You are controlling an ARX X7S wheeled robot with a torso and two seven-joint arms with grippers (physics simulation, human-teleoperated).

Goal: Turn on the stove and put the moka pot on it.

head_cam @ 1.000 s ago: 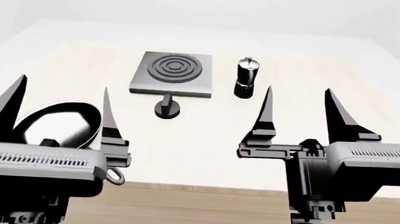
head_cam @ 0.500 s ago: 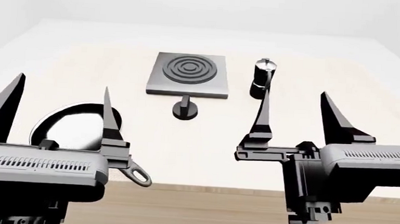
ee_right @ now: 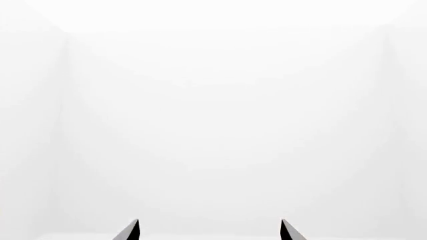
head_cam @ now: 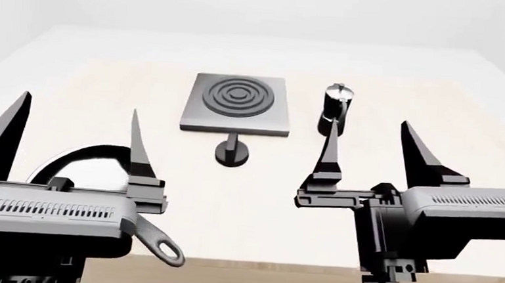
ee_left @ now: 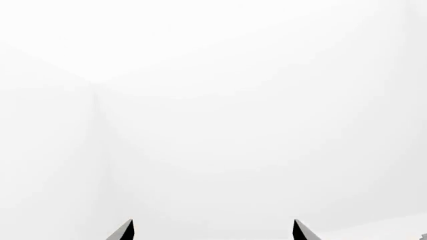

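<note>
White bench carries everything. Stove sits mid-bench; pan well off to its left, half hidden. Left claw and right claw both spread wide, empty, raised short of the stove. Pot stands upright just right of stove. Knob just in front of stove. Judgement: knob first; bring the right claw down square over the ridge, close, then twist.

We see the frying pan mostly hidden behind the left gripper; both wrist views show only cropped fingertips.
</note>
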